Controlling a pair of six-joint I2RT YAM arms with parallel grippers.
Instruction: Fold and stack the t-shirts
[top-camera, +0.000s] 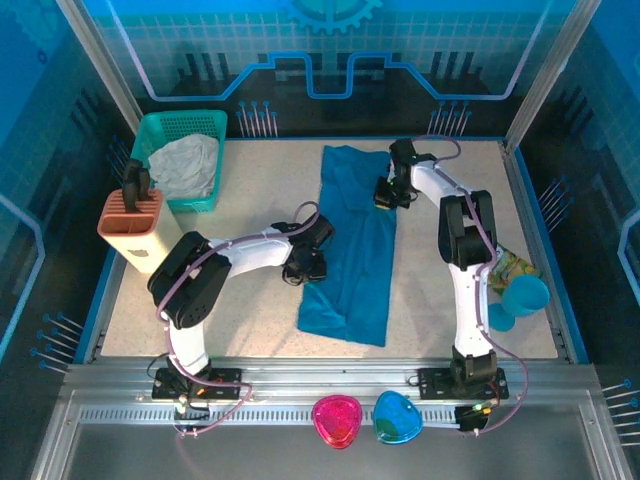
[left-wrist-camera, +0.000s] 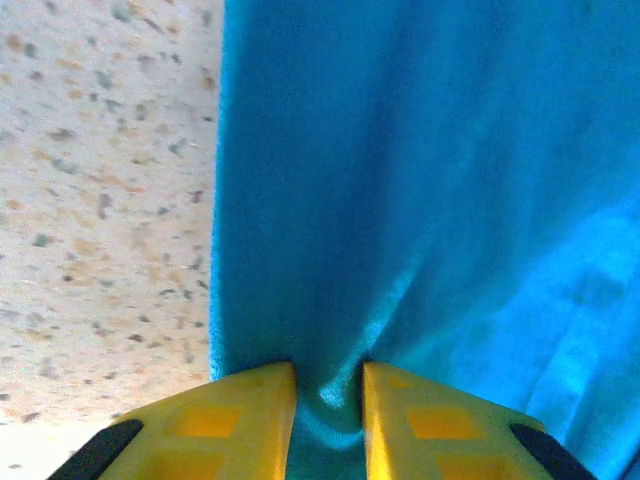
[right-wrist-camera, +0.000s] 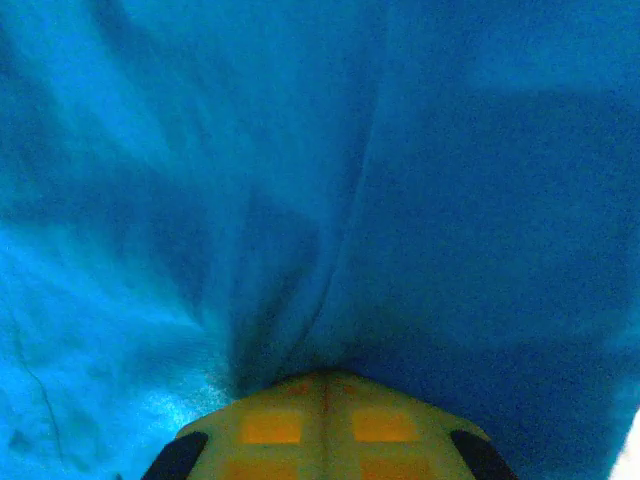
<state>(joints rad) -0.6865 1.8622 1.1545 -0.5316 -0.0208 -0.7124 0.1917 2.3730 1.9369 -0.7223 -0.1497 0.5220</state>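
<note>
The left gripper (left-wrist-camera: 328, 395) is part open at the edge of the t-shirt (left-wrist-camera: 450, 180), with bare table (left-wrist-camera: 100, 200) just to its left. The right gripper (right-wrist-camera: 325, 385) is squeezed tight on cloth at its tip. I think the t-shirt is being straightened; next, the right gripper must let go.

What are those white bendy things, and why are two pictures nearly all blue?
They are two robot arms bolted to a table. One picture looks down from above. The other two come from small cameras on the wrists, very close to the blue t-shirt. The yellow bits are fingers. The left gripper is part open over the shirt's edge; the right gripper is shut on the cloth farther back. A green basket with pale cloth stands in the far left corner.
</note>
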